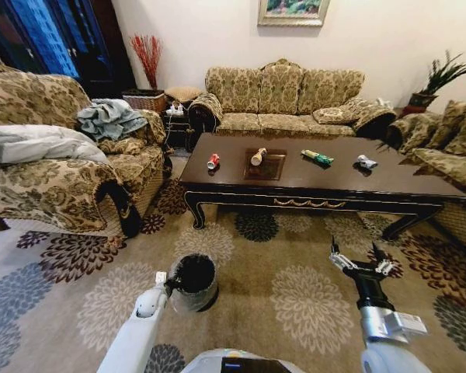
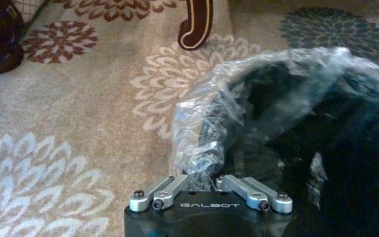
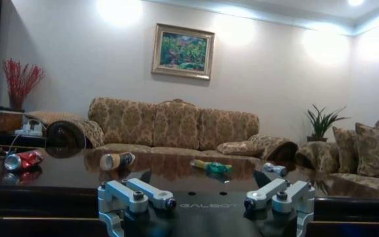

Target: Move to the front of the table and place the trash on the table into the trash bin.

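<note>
The dark brown table (image 1: 318, 185) stands ahead of me. On its top, from left to right, lie a red can (image 1: 213, 161), a tan bottle (image 1: 257, 157), a green-yellow packet (image 1: 317, 158) and a silver-white wrapper (image 1: 366, 162). The black trash bin (image 1: 194, 281) with its grey plastic liner stands on the carpet near me. My left gripper (image 1: 169, 286) is shut on its rim (image 2: 203, 163). My right gripper (image 1: 363, 263) hangs open and empty, short of the table's front edge. Its wrist view looks across the table top (image 3: 176, 180) at the can (image 3: 22, 160), bottle (image 3: 117, 160), packet (image 3: 211, 166) and wrapper (image 3: 275, 169).
An armchair (image 1: 54, 171) with clothes stands at the left, a sofa (image 1: 283, 97) behind the table and another seat (image 1: 450, 148) at the right. A wicker basket (image 1: 145, 99) sits by the far wall. A carved table leg (image 2: 196, 24) stands close beyond the bin. Patterned carpet lies between me and the table.
</note>
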Motion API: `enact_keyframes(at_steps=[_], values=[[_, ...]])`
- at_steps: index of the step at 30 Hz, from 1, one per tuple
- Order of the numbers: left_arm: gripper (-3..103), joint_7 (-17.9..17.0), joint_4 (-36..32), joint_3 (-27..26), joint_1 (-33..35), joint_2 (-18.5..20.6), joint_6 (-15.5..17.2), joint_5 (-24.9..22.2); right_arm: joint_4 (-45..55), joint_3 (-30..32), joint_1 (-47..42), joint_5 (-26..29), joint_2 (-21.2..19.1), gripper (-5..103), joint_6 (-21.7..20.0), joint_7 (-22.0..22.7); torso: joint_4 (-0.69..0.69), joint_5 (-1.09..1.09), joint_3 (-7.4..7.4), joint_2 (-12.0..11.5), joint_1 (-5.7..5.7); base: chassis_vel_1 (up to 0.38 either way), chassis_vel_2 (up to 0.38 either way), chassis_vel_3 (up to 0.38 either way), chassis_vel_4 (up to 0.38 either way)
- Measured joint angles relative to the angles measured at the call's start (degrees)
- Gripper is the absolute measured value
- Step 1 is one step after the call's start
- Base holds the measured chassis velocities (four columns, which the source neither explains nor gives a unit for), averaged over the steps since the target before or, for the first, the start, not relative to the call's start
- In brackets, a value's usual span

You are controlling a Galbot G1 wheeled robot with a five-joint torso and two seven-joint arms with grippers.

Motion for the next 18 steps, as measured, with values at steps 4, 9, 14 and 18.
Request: enact_keyframes(at_steps=[4,9,14,18], values=[[4,-0.18,-0.66,0.18,0.43,-0.02,-0.25,-0.5,0.21,0.25,0.01,0.18,0.02,100,0.0,0.29,0.01,0.04,-0.01,0.0,0.0,0.0,0.0,0.0,0.0],[0,-0.46,-1.81,0.17,0.95,-0.03,-0.67,-1.02,0.26,0.48,-0.1,0.33,0.15,100,0.14,0.56,0.02,0.03,0.0,0.0,0.0,0.0,0.0,0.0,0.0],[0,-0.91,-3.53,-0.22,1.66,0.26,-2.41,-1.2,0.56,0.45,-0.19,0.38,0.29,100,0.26,0.72,0.02,0.07,-0.02,0.01,-0.02,0.0,0.0,0.0,0.0],[0,-1.63,-4.45,-0.62,2.11,0.35,-3.9,-1.28,1.02,0.23,-0.1,0.37,0.28,100,0.22,0.92,0.02,0.06,-0.02,0.02,-0.02,0.0,0.0,0.0,0.0]])
